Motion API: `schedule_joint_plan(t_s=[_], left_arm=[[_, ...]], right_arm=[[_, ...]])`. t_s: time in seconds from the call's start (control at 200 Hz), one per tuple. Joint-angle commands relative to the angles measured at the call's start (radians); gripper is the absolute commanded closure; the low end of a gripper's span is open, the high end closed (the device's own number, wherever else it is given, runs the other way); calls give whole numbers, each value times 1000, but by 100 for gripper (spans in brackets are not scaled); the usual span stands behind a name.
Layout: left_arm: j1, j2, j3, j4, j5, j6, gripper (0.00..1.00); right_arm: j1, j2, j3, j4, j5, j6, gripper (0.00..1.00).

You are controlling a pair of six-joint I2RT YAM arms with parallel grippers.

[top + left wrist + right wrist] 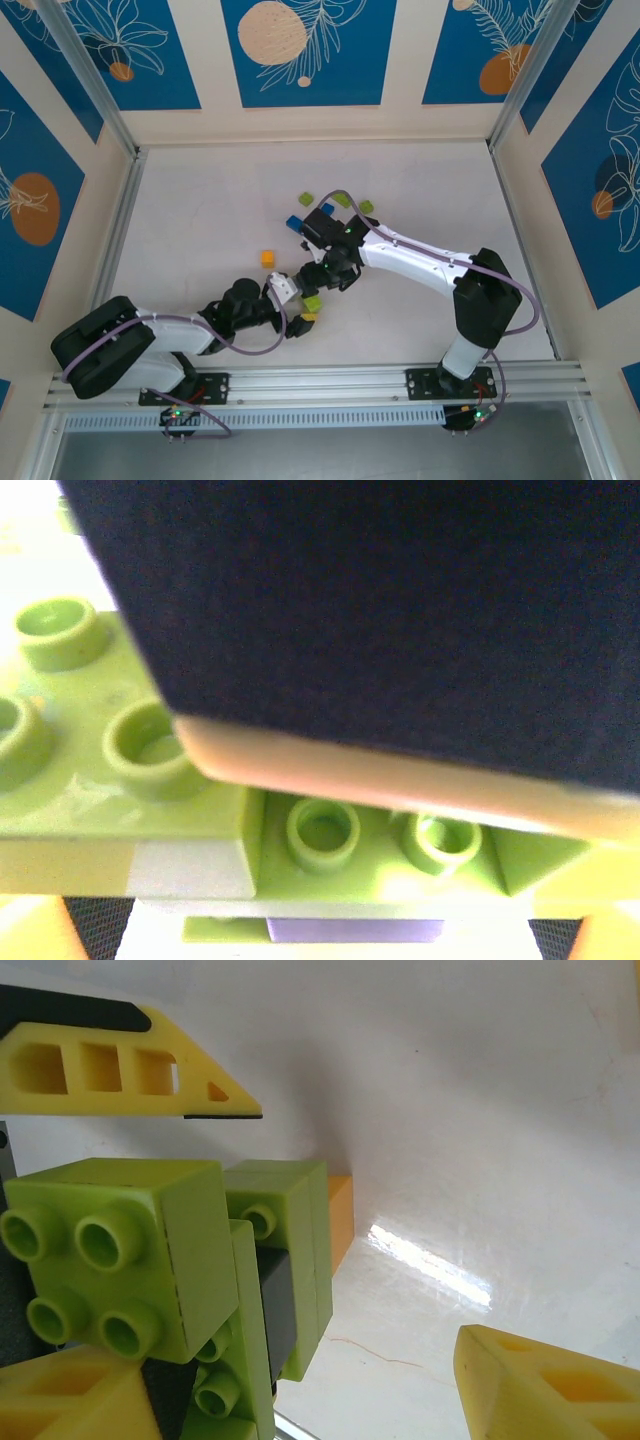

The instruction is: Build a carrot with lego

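White tabletop, blue-patterned walls around it. Left gripper [290, 290] stands wide, its wrist view pressed against lime green bricks [150, 770], nothing visibly clamped. Just beyond it, right gripper [335, 272] looks half-spread around a lime green clump [170, 1280] holding a black piece; whether it grips, I cannot tell. Beyond both lie a loose orange brick [267, 258], blue bricks [296, 223] and green bricks [366, 207]. Assembly looks under way.

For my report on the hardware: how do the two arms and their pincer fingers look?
Both arms have white link shells, black joints and bases, and loose purple-grey cables; small green lights glow on them. The right arm and left arm match. The right pincer's fingers are yellow plastic with cut-out holes and black pads.
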Motion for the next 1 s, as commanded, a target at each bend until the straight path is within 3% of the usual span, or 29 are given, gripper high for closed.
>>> schedule_joint_plan(t_s=[0.0, 0.57, 0.995], left_arm=[[-7, 6, -6, 16, 9, 6, 0], [-7, 1, 0, 5, 11, 3, 0], [-5, 14, -10, 16, -9, 0, 0]], right_arm=[[13, 11, -46, -58, 12, 1, 30], [11, -36, 112, -118, 31, -48, 28], [11, -110, 75, -107, 33, -66, 28]])
